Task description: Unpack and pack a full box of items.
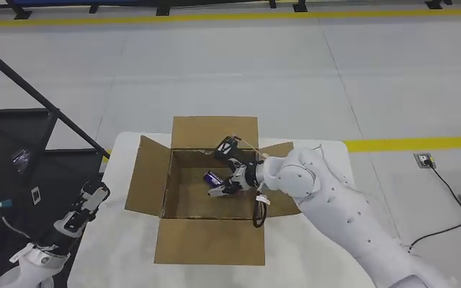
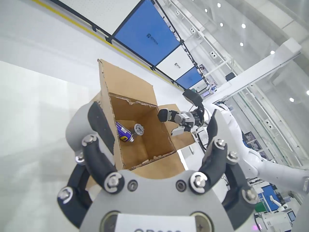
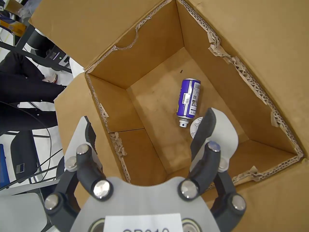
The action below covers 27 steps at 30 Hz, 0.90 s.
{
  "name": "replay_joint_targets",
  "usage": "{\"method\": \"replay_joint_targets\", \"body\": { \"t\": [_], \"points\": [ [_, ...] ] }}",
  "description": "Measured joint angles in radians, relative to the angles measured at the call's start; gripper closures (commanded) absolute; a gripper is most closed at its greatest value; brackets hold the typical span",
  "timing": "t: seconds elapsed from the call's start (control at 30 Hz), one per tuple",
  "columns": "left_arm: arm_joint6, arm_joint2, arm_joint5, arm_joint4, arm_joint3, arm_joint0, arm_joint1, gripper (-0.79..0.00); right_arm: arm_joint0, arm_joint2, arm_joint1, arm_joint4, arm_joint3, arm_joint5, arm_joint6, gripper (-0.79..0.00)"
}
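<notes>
- Down on the floor of the open cardboard box [image 3: 96,13], the purple spray can [image 3: 188,97] is lying on its side, with its white nozzle pointing toward my right tool [image 3: 148,121].
- A small round whitish item [image 3: 194,126] is lying just beside that nozzle. One of my right fingers [image 3: 205,126] is partly covering it, so I cannot tell what it is.
- From the top, the can [image 1: 214,177] is sitting near the middle of the box [image 1: 148,176].
- I am holding my right tool [image 1: 229,184] over the box opening, well above the can and the round item, touching neither.
- Its fingers are standing wide apart, gripping nothing.
- The box is standing on the white table [image 1: 137,245] with all four flaps folded outward. Its torn inner edges are showing ragged corrugation.
- My left tool [image 1: 94,194] is hanging at the left edge of the table, apart from the box's left flap.
- Its fingers [image 2: 101,126] are also spread apart and carrying nothing.
- My left tool [image 2: 154,112] is facing the box [image 2: 130,90] from the side, so its camera is showing the can [image 2: 123,134] and the round item [image 2: 139,129] on the bottom.
- That same view is showing my right tool [image 2: 170,123] over the far wall, and the table [image 2: 36,112] beneath the box.
</notes>
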Motion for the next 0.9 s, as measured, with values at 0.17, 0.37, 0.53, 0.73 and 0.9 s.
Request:
{"method": "replay_joint_targets", "body": {
  "t": [0.17,0.37,0.53,0.73,0.9],
  "points": [
    [0.000,0.000,0.000,0.000,0.000,0.000,0.000,-0.785,0.000,0.000,0.000,0.000,0.000,0.000,0.000,-0.785],
    [0.015,0.005,0.022,-0.006,-0.006,-0.003,0.001,-0.785,0.064,-0.117,-0.044,-0.111,0.034,0.103,0.068,-0.785],
    [0.004,-0.005,0.038,-0.046,-0.001,-0.004,0.006,-0.785,0.148,-0.223,-0.110,-0.168,0.195,0.168,0.110,-0.785],
    [0.003,-0.007,0.039,-0.063,0.001,-0.001,0.007,-0.785,0.207,-0.309,-0.192,-0.181,0.395,0.134,0.078,-0.785],
    [0.003,-0.007,0.039,-0.063,0.001,-0.001,0.007,-0.785,0.237,-0.350,-0.251,-0.180,0.516,0.102,0.066,-0.785]
  ]
}}
